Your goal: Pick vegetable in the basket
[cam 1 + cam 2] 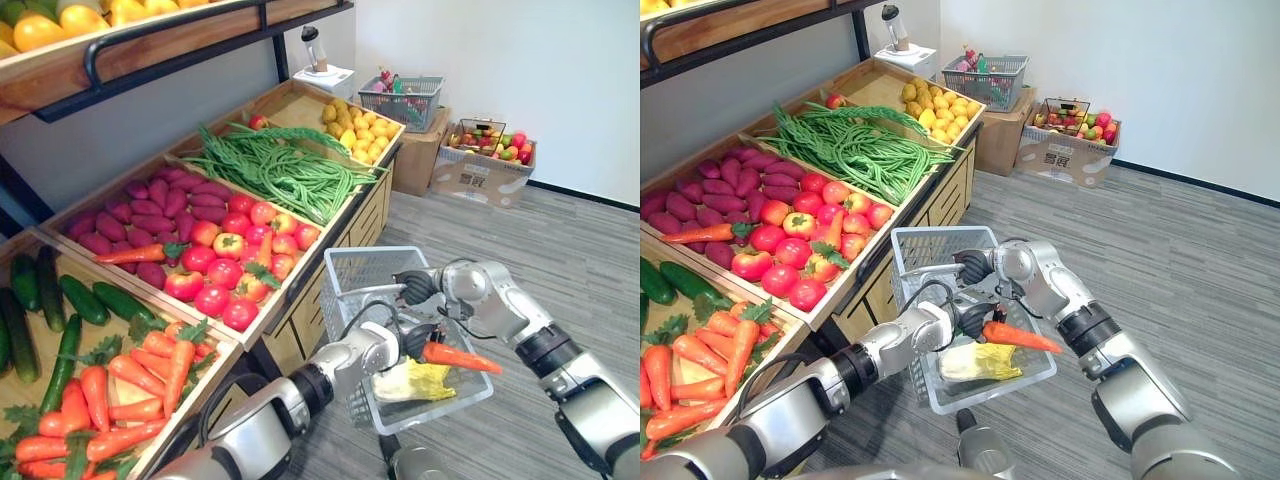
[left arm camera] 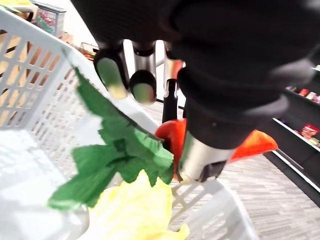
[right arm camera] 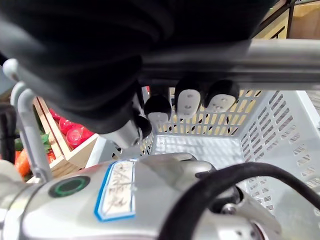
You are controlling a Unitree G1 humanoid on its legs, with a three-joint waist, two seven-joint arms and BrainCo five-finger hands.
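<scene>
My right hand is shut on the metal handle of a white plastic basket, holding it beside the shelf; its fingers curl round the bar. My left hand reaches into the basket and is shut on an orange carrot by its leafy end. The carrot's tip points out over the basket's right rim. Its green leaves hang by my thumb. A pale yellow-green cabbage lies on the basket's floor under the carrot.
The wooden shelf at left holds crates of carrots, cucumbers, tomatoes, green beans and lemons. Cardboard boxes with fruit and a grey basket stand by the far wall. Grey floor lies to the right.
</scene>
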